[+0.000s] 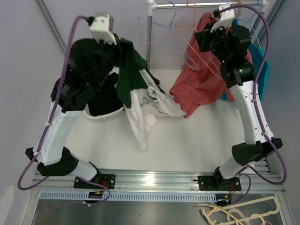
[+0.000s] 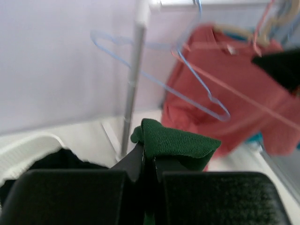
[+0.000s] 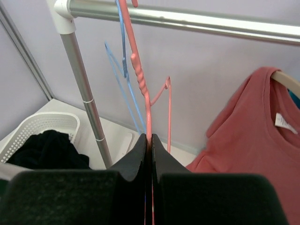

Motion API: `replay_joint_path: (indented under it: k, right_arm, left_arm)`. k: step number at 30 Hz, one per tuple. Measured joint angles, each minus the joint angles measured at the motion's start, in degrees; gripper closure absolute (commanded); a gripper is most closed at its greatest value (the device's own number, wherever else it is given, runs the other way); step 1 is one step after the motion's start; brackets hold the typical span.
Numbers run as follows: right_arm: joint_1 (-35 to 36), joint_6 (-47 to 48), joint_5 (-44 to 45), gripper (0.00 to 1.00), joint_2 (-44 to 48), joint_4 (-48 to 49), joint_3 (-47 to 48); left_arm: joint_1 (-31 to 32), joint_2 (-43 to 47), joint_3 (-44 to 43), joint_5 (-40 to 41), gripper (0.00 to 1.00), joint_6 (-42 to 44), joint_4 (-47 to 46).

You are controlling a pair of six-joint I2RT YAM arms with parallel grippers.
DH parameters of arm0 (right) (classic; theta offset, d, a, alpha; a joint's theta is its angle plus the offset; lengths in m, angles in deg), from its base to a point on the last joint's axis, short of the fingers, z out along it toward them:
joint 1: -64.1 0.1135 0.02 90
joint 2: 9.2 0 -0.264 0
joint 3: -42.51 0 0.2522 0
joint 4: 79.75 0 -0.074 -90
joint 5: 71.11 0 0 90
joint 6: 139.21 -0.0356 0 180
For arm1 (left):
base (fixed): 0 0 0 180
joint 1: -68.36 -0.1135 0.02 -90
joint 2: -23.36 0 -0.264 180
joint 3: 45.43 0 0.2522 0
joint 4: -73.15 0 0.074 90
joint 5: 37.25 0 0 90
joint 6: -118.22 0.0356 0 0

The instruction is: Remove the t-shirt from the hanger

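Left gripper clenches a green shirt by its edge, lower centre. Right gripper clenches the pink hanger under the rail.

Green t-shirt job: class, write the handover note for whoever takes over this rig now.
Left gripper: shut on the green t-shirt, held up beside the white basket.
Right gripper: shut on the pink hanger, hooked bare on the rail.
Done: t-shirt looks free of the hanger.
Left: probably drop it in the basket, release the hanger.
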Motion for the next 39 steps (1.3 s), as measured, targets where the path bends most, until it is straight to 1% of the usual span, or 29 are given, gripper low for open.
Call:
replay_joint_path:
  k: [1, 3, 8, 15, 16, 19, 20, 23, 25, 27, 30, 32, 34, 37, 39]
  right_arm:
    - [-0.7, 0.2, -1.2, 1.00, -0.5, 0.4, 0.6]
    - [-1.9, 0.2, -3.0, 1.00, -1.3, 1.3, 1.3]
    - [-5.2, -0.3, -6.9, 1.00, -4.0, 3.7, 4.3]
    - [-7.3, -1.7, -10.4, 1.00, -10.8, 5.4, 11.0]
    - [-7.3, -1.8, -11.0, 1.00, -11.9, 5.3, 11.7]
    - [-7.5, -2.5, -12.7, 1.00, -15.7, 5.4, 15.3]
    - [-7.5, -2.9, -13.4, 1.00, -16.9, 5.4, 16.3]
    - [-7.5, -4.4, -15.0, 1.00, -19.5, 5.6, 17.7]
    - [-7.5, -5.1, -15.8, 1.00, -20.4, 5.7, 17.7]
    - [-7.1, -5.4, -15.9, 1.00, -20.9, 5.9, 17.5]
    - [-6.1, -4.9, -14.8, 1.00, -20.9, 6.0, 16.7]
    - [-4.7, -4.2, -13.6, 1.00, -20.9, 6.0, 16.4]
    - [-3.0, -3.6, -12.6, 1.00, -20.9, 6.0, 16.1]
    - [-0.5, -2.9, -10.9, 1.00, -20.7, 6.6, 14.6]
    - [0.8, -2.8, -10.0, 1.00, -20.6, 6.8, 13.2]
  left_arm:
    - [-1.2, -1.5, -4.3, 0.7, 0.99, 0.9, 0.3]
    - [-3.0, -3.1, -9.1, 2.0, 0.99, 2.9, -2.4]
    - [-8.4, -4.9, -10.0, 3.2, 0.99, 8.0, -12.2]
    - [-13.2, -12.5, -10.3, 5.0, 0.99, 15.7, -26.8]
    - [-13.9, -13.8, -11.4, 5.0, 0.99, 16.3, -27.5]
    - [-17.0, -20.5, -19.5, 4.2, 0.99, 18.5, -30.2]
    - [-18.2, -21.9, -20.9, 3.9, 0.99, 19.4, -31.9]
    - [-21.3, -22.7, -20.5, 3.8, 0.99, 21.2, -35.9]
    - [-23.8, -22.4, -19.2, 4.2, 0.99, 20.2, -37.9]
    - [-26.8, -21.1, -15.1, 4.9, 0.99, 17.4, -39.4]
    - [-31.9, -19.9, -8.4, 6.7, 0.99, 11.7, -39.4]
    - [-34.3, -20.2, -5.5, 8.6, 0.99, 8.8, -37.6]
    - [-35.4, -21.5, -4.8, 10.7, 0.99, 6.8, -34.9]
    - [-35.4, -23.0, -4.1, 11.6, 0.99, 3.0, -30.2]
    - [-35.3, -22.7, -1.1, 11.7, 0.99, -0.4, -28.1]
